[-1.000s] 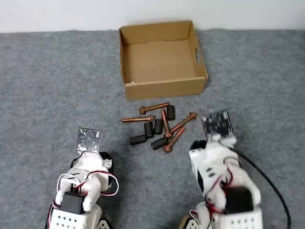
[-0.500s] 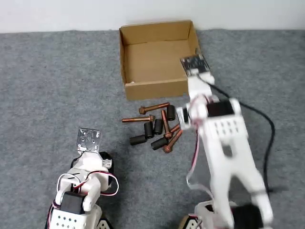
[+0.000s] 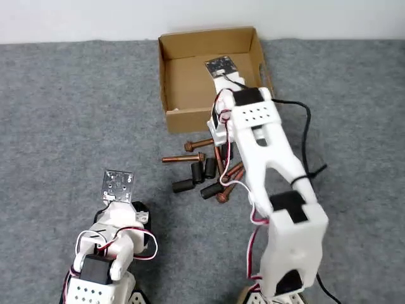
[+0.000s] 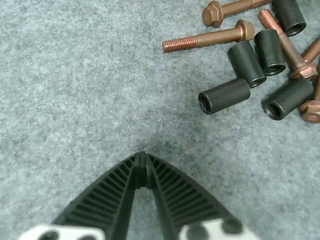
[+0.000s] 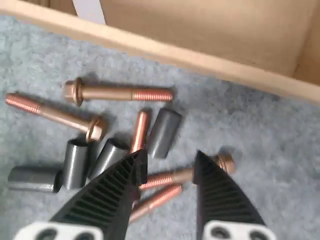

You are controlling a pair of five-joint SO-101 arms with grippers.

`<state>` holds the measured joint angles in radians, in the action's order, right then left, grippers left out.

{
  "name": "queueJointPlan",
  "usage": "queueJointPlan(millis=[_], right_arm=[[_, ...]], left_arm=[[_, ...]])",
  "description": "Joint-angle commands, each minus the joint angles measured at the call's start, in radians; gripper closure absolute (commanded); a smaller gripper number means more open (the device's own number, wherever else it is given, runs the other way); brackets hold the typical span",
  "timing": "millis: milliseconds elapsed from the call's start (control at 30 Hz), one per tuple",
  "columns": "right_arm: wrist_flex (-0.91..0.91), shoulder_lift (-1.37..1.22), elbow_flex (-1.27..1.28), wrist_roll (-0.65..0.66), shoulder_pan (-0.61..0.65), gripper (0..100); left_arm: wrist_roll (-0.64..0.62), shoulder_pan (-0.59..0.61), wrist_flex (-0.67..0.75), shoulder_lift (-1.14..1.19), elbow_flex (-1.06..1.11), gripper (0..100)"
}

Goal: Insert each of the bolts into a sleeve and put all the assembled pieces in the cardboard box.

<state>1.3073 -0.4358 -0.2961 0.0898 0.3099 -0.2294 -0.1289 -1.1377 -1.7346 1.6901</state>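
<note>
Between the box [image 3: 218, 117] and the two arms, on the grey table [image 3: 63, 114]: a loose pile of copper bolts [image 3: 183, 158] and black sleeves [image 3: 183, 185], just in front of the box's front wall. No bolt seen sits in a sleeve. The pieces lie on their sides, criss-crossed, several touching. Left wrist view: five sleeves counted. Right arm [image 3: 266, 158] is stretched out over the pile, covering its right part in the high view, with the wrist over the box's front wall. Right claw [image 5: 170, 157]: jaws parted by a moderate gap, nothing held. It hangs above the pile, with bolt shanks and one sleeve [image 5: 164, 132] under and just beyond the gap; contact with the table cannot be told. Left arm [image 3: 114, 234] is folded back at the near side of the table, well apart from the box. Left claw [image 4: 144, 160]: jaws closed tip to tip, nothing between them. It is over bare table, near the closest sleeve [image 4: 224, 96] but not touching it.
</note>
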Motion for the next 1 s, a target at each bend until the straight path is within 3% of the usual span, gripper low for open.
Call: queueJointPlan(millis=[0, 600, 800, 967], right_arm=[[0.01, -0.068, -0.129, -0.011, 0.001, 82.7], [0.027, -0.337, -0.241, -0.012, -0.001, 82.9], [0.03, -0.364, -0.256, -0.011, -0.001, 98.1], [0.076, -0.351, -0.29, -0.005, -0.004, 98.9]], left_arm=[[0.008, 0.003, -0.006, -0.009, -0.002, 100], [0.008, 0.003, -0.006, -0.009, -0.002, 100], [0.008, 0.003, -0.006, -0.009, -0.002, 100], [0.008, 0.003, -0.006, -0.009, -0.002, 100]])
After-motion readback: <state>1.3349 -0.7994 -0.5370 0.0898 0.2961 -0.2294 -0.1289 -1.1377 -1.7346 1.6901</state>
